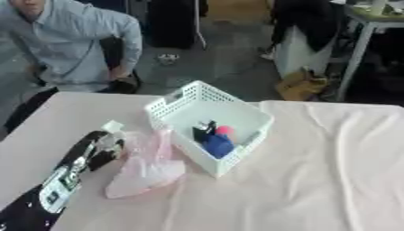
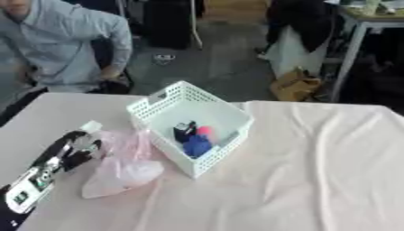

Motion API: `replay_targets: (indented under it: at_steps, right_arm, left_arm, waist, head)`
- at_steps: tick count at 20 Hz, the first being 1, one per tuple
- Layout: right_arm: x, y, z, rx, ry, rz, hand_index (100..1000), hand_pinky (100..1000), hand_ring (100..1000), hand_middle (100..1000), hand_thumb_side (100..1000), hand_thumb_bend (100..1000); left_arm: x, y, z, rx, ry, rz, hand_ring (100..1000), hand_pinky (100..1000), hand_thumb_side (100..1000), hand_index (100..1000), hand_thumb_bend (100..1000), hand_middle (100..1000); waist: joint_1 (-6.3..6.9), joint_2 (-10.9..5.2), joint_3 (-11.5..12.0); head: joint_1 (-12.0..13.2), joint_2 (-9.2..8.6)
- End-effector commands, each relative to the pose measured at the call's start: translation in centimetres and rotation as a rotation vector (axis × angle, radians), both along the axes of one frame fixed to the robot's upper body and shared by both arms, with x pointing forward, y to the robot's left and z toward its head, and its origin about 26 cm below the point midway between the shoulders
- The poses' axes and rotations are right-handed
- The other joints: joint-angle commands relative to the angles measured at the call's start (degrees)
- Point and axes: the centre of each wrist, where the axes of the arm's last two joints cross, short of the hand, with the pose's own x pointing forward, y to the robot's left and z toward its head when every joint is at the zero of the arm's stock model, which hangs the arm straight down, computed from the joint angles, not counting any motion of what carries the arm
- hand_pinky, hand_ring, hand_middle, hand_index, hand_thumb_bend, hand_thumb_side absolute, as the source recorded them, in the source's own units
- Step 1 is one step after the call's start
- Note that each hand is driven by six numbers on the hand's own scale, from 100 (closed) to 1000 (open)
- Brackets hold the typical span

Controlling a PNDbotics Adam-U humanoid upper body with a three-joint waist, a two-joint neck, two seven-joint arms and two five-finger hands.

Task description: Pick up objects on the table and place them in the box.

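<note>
Pink plastic bag [image 1: 150, 169] lies crumpled on the bench [image 1: 331, 180], just right of the left hand [image 1: 98, 149] and touching the white perforated box [image 1: 207, 126] on its near-left wall. Left hand's fingers curl at the bag's upper left edge, seemingly pinching it; contact is blurry. A small white thing [image 1: 113, 126] sits just beyond the hand. Box is further right, holding a blue item [image 1: 218, 145], a black item [image 1: 204, 131] and a pink-red ball [image 1: 225, 131]. Right hand unseen.
</note>
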Motion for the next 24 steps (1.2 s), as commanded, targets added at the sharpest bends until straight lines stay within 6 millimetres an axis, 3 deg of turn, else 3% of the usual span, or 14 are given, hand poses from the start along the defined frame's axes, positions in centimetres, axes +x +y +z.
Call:
replay_targets:
  at_steps: [1,10,24]
  right_arm:
    - [-0.3,0.2,0.8,-0.01,-0.032,0.016,704,804,840,743,985,100]
    - [-0.3,0.2,0.7,-0.01,-0.028,0.024,704,803,840,743,984,100]
    - [-0.3,0.4,0.6,-0.011,-0.022,0.039,701,802,839,738,983,100]
  left_arm:
    - [0.6,0.7,1.3,0.036,-0.032,0.03,1000,1000,828,1000,423,1000]
    - [0.9,0.4,1.5,0.122,-0.069,0.137,1000,1000,811,1000,413,1000]
    - [1.2,0.2,0.5,0.119,-0.01,0.142,1000,1000,833,1000,421,1000]
  waist:
    - [-0.1,-0.22,0.1]
    - [-0.12,-0.2,0.0]
    - [-0.11,-0.09,-0.1]
  head:
    - [0.3,-0.35]
    - [1.0,-0.6]
    - [1.5,-1.05]
